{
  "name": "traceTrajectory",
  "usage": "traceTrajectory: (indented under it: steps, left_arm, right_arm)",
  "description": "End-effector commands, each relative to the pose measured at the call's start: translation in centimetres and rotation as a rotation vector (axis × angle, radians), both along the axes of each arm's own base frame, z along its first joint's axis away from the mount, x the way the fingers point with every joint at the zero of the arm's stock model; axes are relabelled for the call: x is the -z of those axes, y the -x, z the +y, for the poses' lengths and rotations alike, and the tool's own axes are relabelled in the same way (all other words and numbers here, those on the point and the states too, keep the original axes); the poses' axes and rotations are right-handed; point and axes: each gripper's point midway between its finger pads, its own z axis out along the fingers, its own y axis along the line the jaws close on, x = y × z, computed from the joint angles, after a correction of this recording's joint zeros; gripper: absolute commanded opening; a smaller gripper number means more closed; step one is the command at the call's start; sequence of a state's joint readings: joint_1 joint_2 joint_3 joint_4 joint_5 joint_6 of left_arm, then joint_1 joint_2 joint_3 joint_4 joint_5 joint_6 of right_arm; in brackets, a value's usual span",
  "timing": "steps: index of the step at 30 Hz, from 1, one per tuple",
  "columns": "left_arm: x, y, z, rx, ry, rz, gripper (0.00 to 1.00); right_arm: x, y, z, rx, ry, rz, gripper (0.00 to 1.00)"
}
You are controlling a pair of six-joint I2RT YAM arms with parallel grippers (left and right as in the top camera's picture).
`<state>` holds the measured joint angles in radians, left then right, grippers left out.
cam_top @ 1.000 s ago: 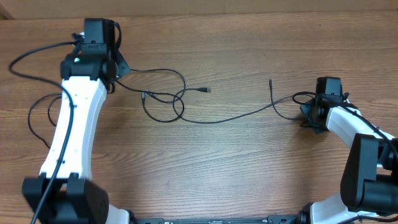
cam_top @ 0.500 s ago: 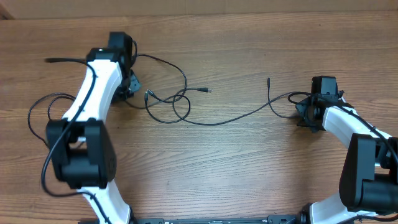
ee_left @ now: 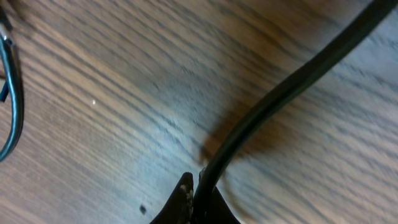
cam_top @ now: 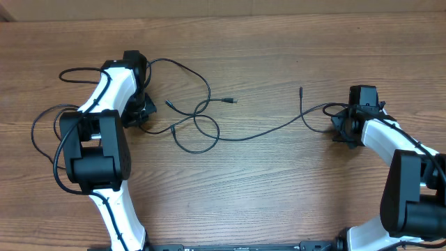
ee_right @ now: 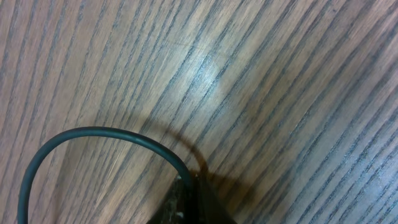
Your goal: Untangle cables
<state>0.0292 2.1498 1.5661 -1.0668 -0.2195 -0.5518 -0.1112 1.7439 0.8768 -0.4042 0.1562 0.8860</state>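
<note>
**Left arm drawn back; loops opened wider**

**Change:** the left tool (cam_top: pixel 141 111) has pulled back toward its own base since the earlier frames. The loops (cam_top: pixel 197 129) have spread and slid toward the robot. The right side looks unchanged.

**Item:** cables (cam_top: pixel 240 137), thin black cords lying flat on the surface (cam_top: pixel 265 195).

**Location:** the crossed loops lie left of centre, just beside the left tool. One long run leads from them across the middle to the right tool (cam_top: pixel 346 125). Four free plugs are visible: one (cam_top: pixel 233 102) just right of the loops, one (cam_top: pixel 301 89) near the right tool, and two (cam_top: pixel 167 104) near the left tool.

**Tools:** both are clenched, each grasping a cable. In each wrist view a cord runs straight into the closed tips.

**Key relation:** the long axis runs left to right, from one tool to the other. The tangle lies to the right of the left tool and well apart from the right tool, so the left arm is the nearer one.

**Judgement:** the crossings are not yet cleared. Pulling straight along the axis may cinch the loops, while leading a plug end back through them looks safer.
</note>
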Motion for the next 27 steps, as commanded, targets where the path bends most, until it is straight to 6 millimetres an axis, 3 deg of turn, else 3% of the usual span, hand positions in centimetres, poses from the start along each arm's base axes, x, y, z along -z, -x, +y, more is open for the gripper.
traceTrajectory:
  steps: [1,4,8,9,11,15,18,23,27]
  left_arm:
    - [1.2,0.0,0.0,-0.018,0.015,0.023,0.04]
    - [2.0,0.6,-0.1,-0.015,0.015,0.058,0.05]
    - [2.8,1.2,-0.1,-0.013,0.014,0.087,0.22]
    - [3.0,1.3,-0.1,-0.013,0.014,0.091,0.43]
    - [3.2,1.3,-0.3,0.000,0.027,0.098,0.96]
    - [3.1,0.6,-2.1,0.072,0.143,0.084,1.00]
    - [1.8,-0.7,-3.5,0.113,0.232,0.055,1.00]
    - [-3.4,-3.8,-4.3,0.121,0.281,-0.028,1.00]
    - [-7.9,-6.2,-6.2,0.136,0.378,-0.125,1.00]
  right_arm:
    - [3.9,3.5,2.2,-0.031,-0.094,0.141,0.04]
    - [3.9,3.5,2.3,-0.032,-0.098,0.141,0.04]
    - [4.0,3.5,2.4,-0.034,-0.105,0.140,0.04]
    - [4.0,3.5,2.4,-0.034,-0.105,0.140,0.04]
    - [4.0,3.5,2.4,-0.034,-0.105,0.140,0.04]
    - [3.9,3.3,2.4,-0.035,-0.104,0.134,0.04]
    - [3.9,3.3,2.4,-0.035,-0.104,0.133,0.04]
    - [3.9,3.3,2.4,-0.035,-0.104,0.133,0.04]
    - [3.9,3.3,2.4,-0.035,-0.104,0.133,0.04]
